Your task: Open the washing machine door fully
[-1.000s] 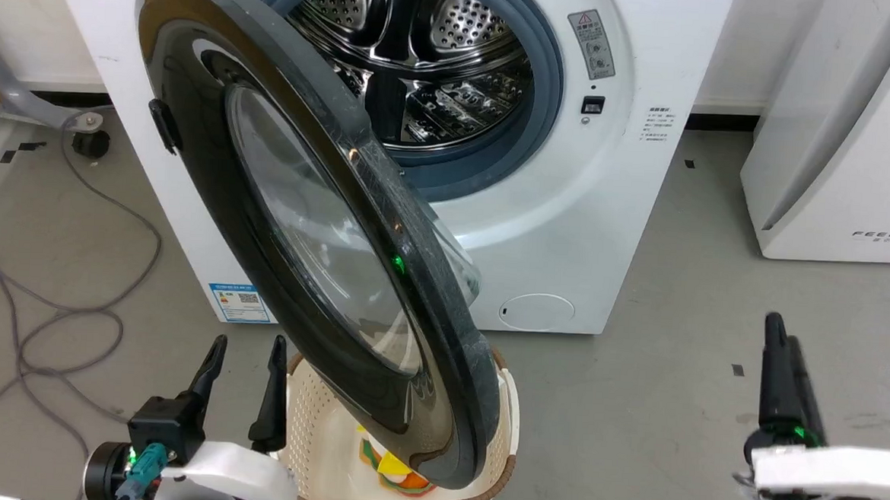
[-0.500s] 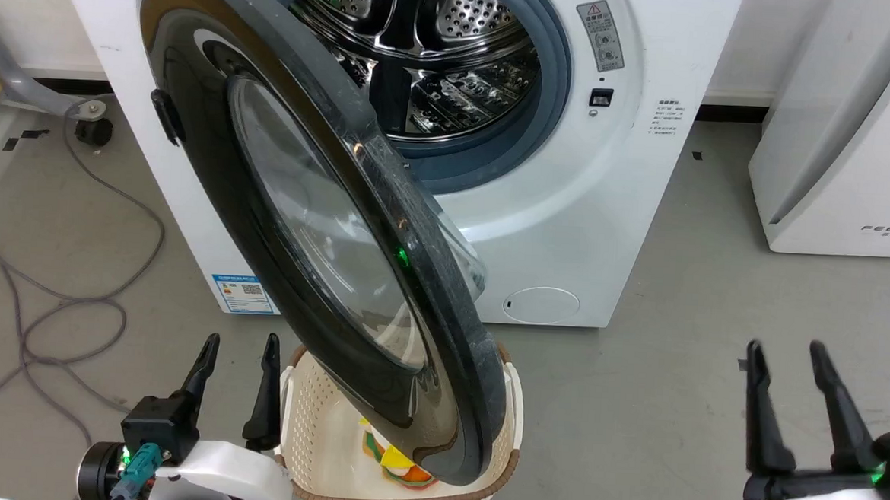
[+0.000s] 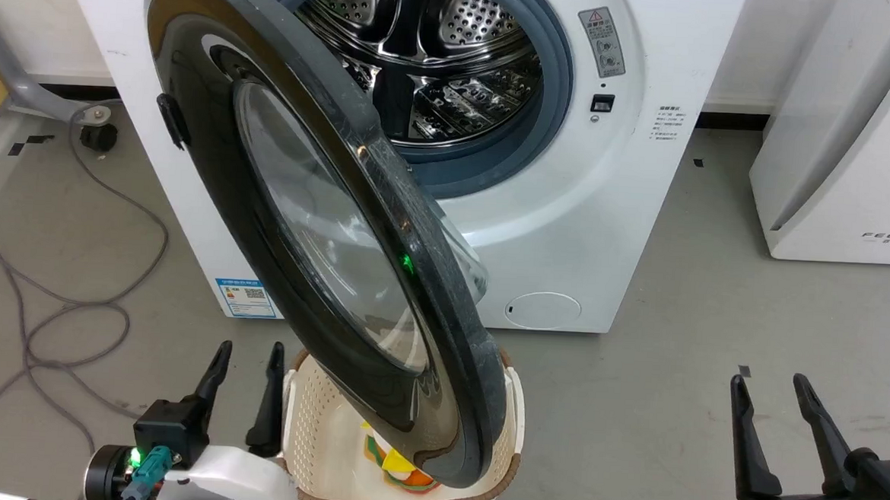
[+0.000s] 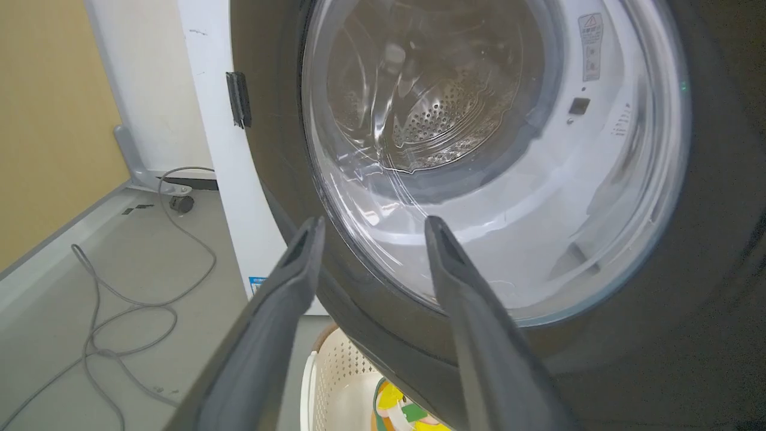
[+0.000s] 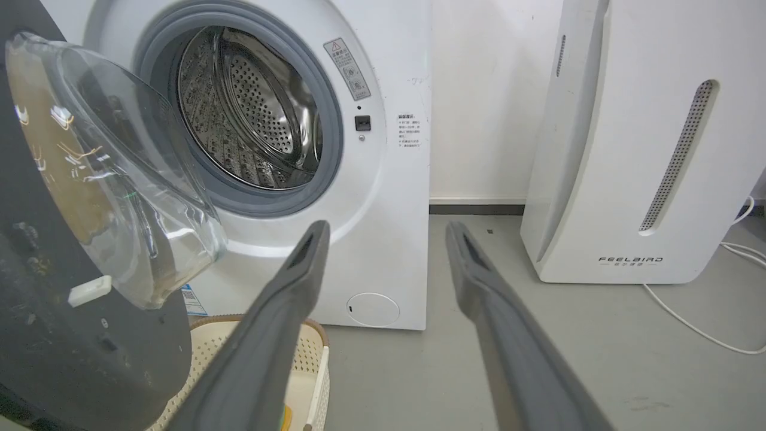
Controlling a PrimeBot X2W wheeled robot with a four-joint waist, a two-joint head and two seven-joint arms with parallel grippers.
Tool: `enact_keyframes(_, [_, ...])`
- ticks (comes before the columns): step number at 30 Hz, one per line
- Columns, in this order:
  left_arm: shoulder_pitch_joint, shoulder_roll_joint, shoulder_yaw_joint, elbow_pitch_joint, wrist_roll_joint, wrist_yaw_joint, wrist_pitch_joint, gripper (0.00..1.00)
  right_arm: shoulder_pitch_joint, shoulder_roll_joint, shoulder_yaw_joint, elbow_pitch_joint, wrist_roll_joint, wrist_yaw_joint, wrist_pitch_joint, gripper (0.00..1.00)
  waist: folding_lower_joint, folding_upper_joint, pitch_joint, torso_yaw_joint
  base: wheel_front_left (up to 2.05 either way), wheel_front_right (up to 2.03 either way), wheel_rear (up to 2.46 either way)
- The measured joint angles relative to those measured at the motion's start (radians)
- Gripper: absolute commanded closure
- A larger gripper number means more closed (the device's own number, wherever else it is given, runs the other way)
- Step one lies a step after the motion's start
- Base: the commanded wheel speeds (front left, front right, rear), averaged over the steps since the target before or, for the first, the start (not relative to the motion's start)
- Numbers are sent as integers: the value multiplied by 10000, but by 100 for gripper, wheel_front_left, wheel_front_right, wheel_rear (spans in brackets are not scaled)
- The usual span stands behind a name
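**The washing machine door [image 3: 324, 228] is hanging partly swung out**

The white appliance [image 5: 628, 149] at the right of the right wrist view is carrying the word FEELBIRD low on its front. The washing machine [image 3: 568, 233] is showing a grey warning label [image 3: 603, 41] with a red triangle beside its opening. It also has a block of small print [image 3: 666, 123] too fine to read, and a blue sticker [image 3: 243, 298] with a QR code at its lower left.

The door is running diagonally from the upper left of the head view to the lower centre, its bottom rim hanging over a cream basket [image 3: 307, 418]. The left fingers [image 3: 210, 379] are standing apart at the lower left, near that rim and gripping nothing. Whether they are touching the door cannot be told. The right fingers [image 3: 741, 433] are spreading wide at the lower right, well apart from the door.

The door is a glossy black disc with a bulging clear glass bowl and a small black latch [image 3: 171, 121]. Behind it a perforated steel drum [image 3: 440, 52] is gleaming inside a grey-blue rubber gasket [image 3: 552, 95]. The basket is perforated, with a brown braided rim.
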Motion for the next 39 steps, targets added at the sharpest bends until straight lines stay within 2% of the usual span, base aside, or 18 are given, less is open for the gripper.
enact_keyframes(1, [0, 2, 4, 13, 0, 0, 0, 100, 0, 0, 4, 13, 0, 0, 2, 0, 0, 0, -5, -5, 0, 0, 0])
enact_keyframes(12, [0, 13, 102, -33, -10, 19, 0, 100, 0, 0, 113, 201, 121, 0, 2, 0, 0, 0, -59, -122, 0, 0, 0])
enact_keyframes(17, [-46, 8, 203, -508, -79, 376, 2, 100, 2, 2, 121, 230, 196, 0, 0, 0, 0, 0, -101, -131, 0, 0, 0])
enact_keyframes(23, [-498, -13, 157, -2023, 8, 895, 186, 100, 5, 2, 121, 267, 226, 0, 0, 0, 2, 0, -118, -114, 0, 0, 0])
enact_keyframes(28, [-1070, -29, -67, -3772, 242, 1164, 351, 100, 7, 4, 128, 297, 282, 0, 4, 0, 1, 0, -160, -103, 0, 0, 0])
enact_keyframes(33, [-1882, -42, -533, -5572, 362, 1210, 489, 100, 21, 4, 113, 314, 295, 0, 61, 0, 1, 0, -170, -89, 0, 0, 0])
enact_keyframes(39, [-2808, -90, -2056, -6861, 297, 965, 1058, 100, 33, 4, 111, 349, 299, 0, 75, 0, 2, 0, -154, -97, 0, 0, 0])
